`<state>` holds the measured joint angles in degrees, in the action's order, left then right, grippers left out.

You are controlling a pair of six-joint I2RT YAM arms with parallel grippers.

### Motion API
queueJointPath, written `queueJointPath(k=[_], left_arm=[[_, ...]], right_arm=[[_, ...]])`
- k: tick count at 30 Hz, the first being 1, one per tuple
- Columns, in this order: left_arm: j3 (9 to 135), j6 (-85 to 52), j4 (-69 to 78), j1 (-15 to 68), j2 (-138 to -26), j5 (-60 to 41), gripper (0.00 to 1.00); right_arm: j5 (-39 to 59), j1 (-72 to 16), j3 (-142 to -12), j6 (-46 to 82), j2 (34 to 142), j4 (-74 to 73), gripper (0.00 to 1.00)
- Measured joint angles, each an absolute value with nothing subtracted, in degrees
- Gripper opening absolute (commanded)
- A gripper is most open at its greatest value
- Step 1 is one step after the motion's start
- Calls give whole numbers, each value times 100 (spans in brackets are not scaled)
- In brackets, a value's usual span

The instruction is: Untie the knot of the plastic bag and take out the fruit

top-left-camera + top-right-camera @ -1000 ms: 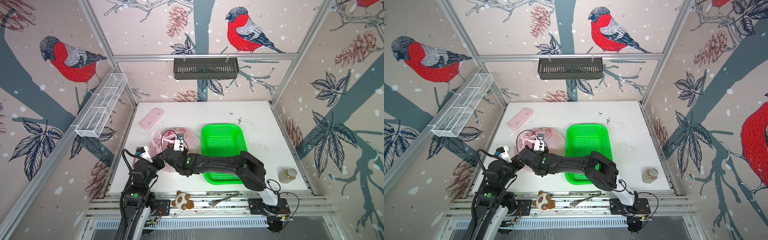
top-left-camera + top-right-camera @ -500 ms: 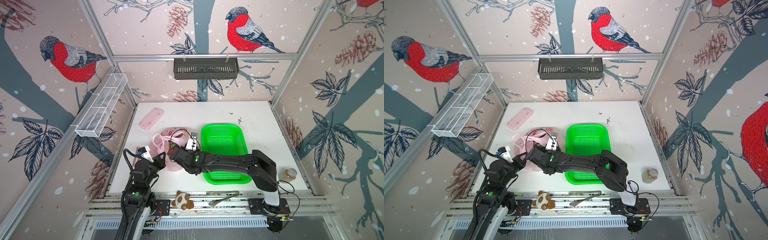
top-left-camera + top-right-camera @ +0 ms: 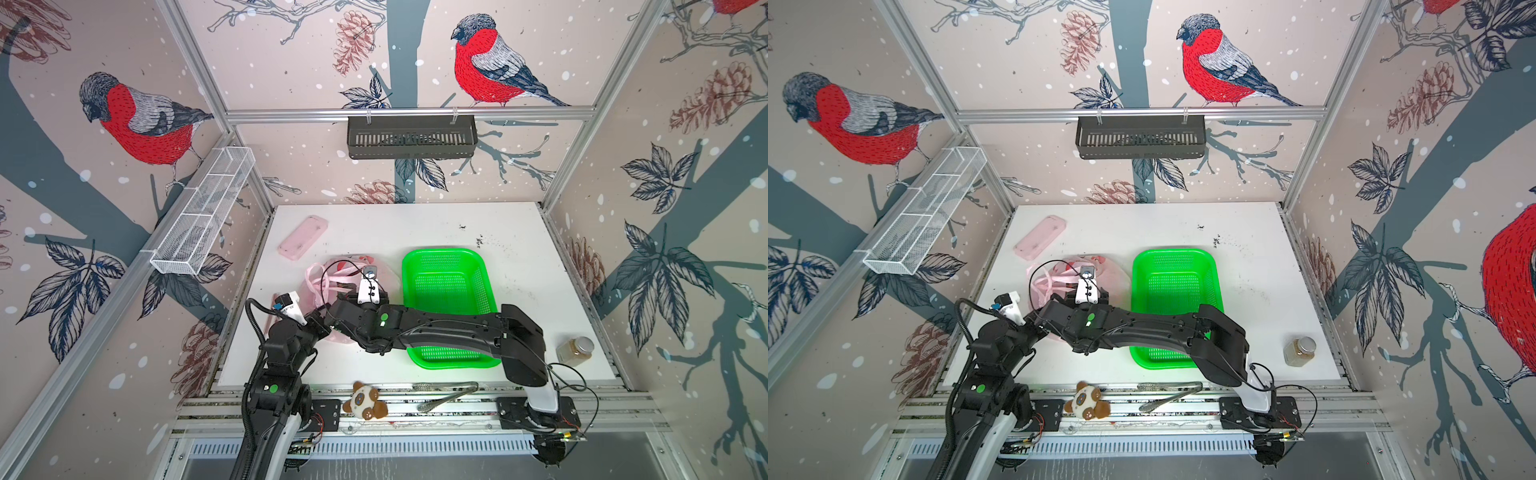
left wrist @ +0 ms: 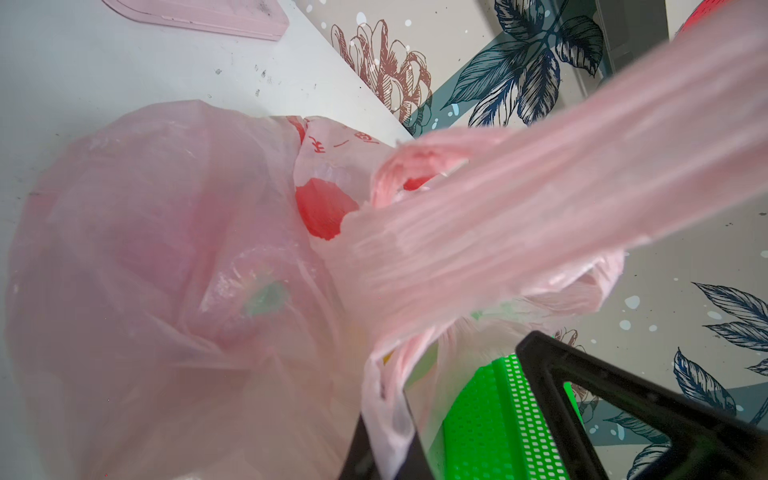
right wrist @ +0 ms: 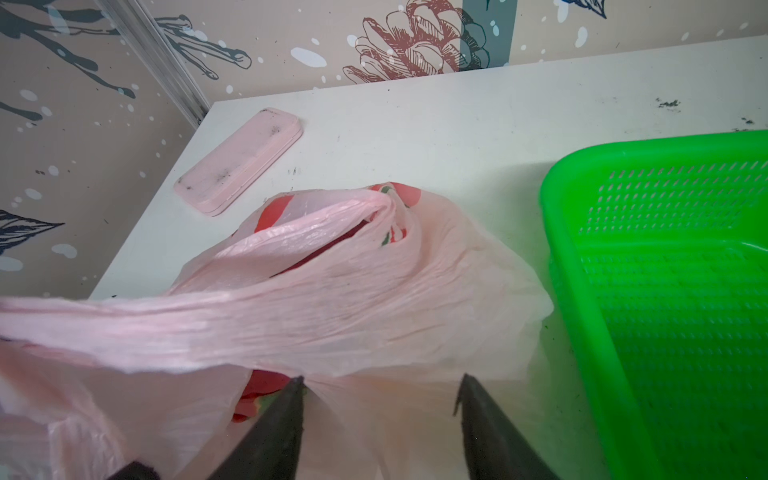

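The plastic bag (image 5: 374, 299) is seen crumpled, translucent pink, one handle drawn taut. The right hand (image 5: 382, 377) is spread against it; the left hand (image 3: 319, 325) is clamped on it.

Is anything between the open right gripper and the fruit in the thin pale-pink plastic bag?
Yes. The film of the thin translucent pale-pink plastic bag lies over the fruit, directly ahead of the right gripper; the fruit shows only dimly through it. Nothing else visible intervenes.

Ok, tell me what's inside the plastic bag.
Through the thin film of the plastic bag, one magenta-red fruit with a green tip shows dimly. Whatever else lies inside is hidden by the bunched, crumpled film.
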<state>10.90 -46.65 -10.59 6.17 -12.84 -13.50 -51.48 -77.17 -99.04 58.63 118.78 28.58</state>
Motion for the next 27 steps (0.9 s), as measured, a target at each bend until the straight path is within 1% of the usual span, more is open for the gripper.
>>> queueJointPath(k=[8, 14, 21, 27], left_arm=[[1127, -4665, -1074, 617, -1219, -1347, 0], [1118, -4670, -1076, 617, -1199, -1347, 0], [1092, -4670, -1074, 617, -1166, -1343, 0], [1004, -4674, -1070, 617, -1216, -1330, 0]], right_arm=[[-5468, -7789, -10455, 5835, 12359, 3583, 90], [-5594, -7629, -10777, 5601, 12717, 3791, 99], [-5857, -7426, -11233, 5363, 13111, 3870, 99], [-6112, -7218, -11100, 5564, 12947, 4121, 99]])
